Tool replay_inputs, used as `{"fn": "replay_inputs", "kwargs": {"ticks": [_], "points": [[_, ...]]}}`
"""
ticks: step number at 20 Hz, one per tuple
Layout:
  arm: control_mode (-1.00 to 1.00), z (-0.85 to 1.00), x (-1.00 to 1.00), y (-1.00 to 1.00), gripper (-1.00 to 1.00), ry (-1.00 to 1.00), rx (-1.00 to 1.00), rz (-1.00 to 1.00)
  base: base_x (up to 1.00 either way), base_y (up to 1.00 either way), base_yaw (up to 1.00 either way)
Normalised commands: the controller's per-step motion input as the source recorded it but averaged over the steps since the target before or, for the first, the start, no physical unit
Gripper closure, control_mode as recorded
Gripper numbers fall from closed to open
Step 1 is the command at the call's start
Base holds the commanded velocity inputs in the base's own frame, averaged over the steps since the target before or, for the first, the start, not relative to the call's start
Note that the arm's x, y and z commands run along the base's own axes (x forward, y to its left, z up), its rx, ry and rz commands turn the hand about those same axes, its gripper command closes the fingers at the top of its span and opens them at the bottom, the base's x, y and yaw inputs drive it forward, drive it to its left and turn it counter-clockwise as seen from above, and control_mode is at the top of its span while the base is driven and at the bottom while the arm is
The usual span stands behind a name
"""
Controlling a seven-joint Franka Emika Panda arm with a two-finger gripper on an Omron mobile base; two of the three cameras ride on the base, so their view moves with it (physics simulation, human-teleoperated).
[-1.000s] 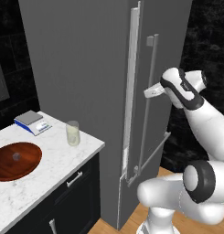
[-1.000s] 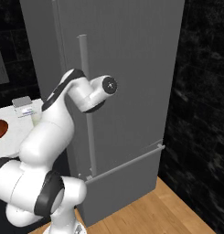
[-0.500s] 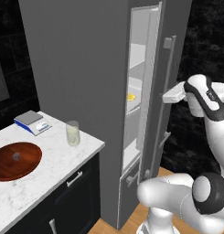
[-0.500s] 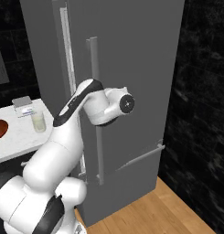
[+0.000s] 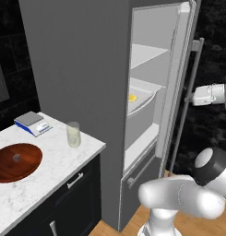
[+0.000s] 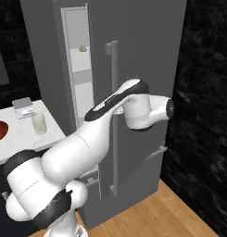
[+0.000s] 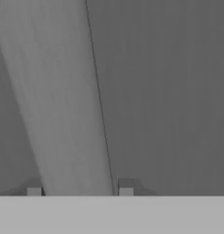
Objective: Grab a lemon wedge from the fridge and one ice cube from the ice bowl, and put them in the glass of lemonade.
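My gripper (image 7: 80,192) is clamping the fridge's long vertical bar handle (image 7: 63,105), one fingertip on each side of it. The fridge (image 5: 82,83) is standing tall across mid-frame, its door (image 5: 179,78) swinging open at upper right. I'm seeing the lemon wedge (image 5: 132,97) lying on a middle shelf, too small for me to tell which way it points.

A kitchen: a tall grey fridge (image 5: 86,92), a white marble worktop (image 5: 50,170) over dark cabinets (image 5: 63,203), and a wood floor (image 6: 179,217).
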Motion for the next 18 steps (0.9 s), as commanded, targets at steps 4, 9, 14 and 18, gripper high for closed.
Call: {"fn": "replay_inputs", "kwargs": {"ticks": [4,9,14,18], "points": [[-1.0,0.05,-0.27,-0.99,1.0,-0.22,0.12,-0.08,0.0,0.0,0.0],[-1.0,0.0,-0.39,-0.62,1.0,-0.26,0.05,-0.07,0.0,0.0,0.0],[-1.0,0.15,-0.2,-0.03,-1.0,0.02,-0.01,-0.14,0.0,0.0,0.0],[-1.0,0.37,-0.48,-0.12,-1.0,-0.11,0.0,-0.12,0.0,0.0,0.0]]}}
